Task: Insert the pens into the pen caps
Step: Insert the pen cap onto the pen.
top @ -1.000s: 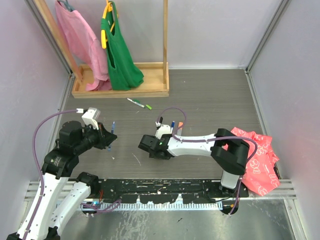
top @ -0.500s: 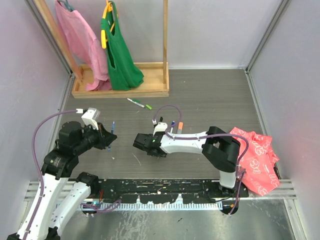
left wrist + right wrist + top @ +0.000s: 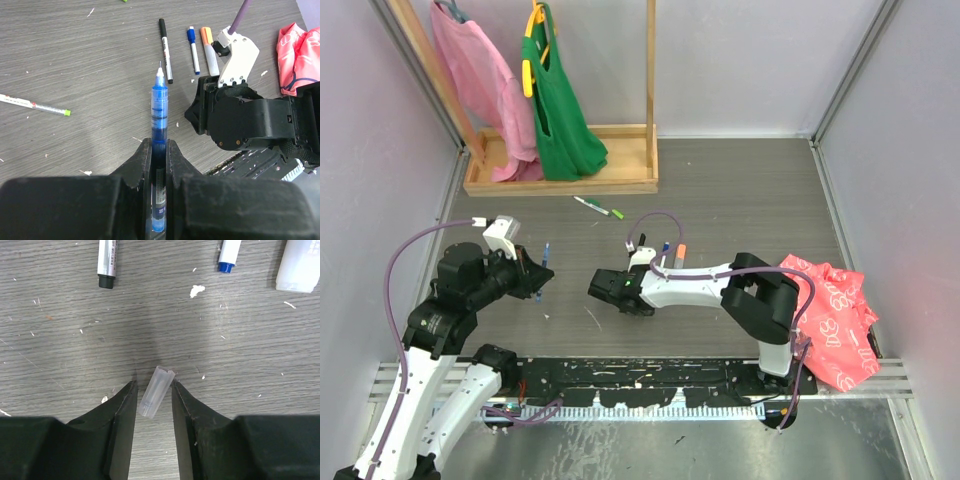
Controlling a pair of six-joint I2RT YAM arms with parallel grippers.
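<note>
My left gripper (image 3: 159,142) is shut on a blue pen (image 3: 160,110), its bare tip pointing away; it hovers at the left of the table (image 3: 535,273). My right gripper (image 3: 153,385) is low on the table (image 3: 600,288) with its jaws open on either side of a short clear pen cap (image 3: 156,391), which lies tilted on the wood, its open end near the right fingertip. A black pen (image 3: 165,44), a blue-ended pen (image 3: 193,44) and an orange-ended pen (image 3: 210,44) lie side by side behind the right wrist. A green pen (image 3: 600,207) lies farther back.
A wooden rack (image 3: 560,180) with a pink and a green garment stands at the back left. A red printed bag (image 3: 835,315) lies at the right. A black rail (image 3: 650,385) runs along the near edge. Small white scraps dot the wood.
My right gripper has closed a little and straddles the clear cap. The left arm and its blue pen have not moved.
</note>
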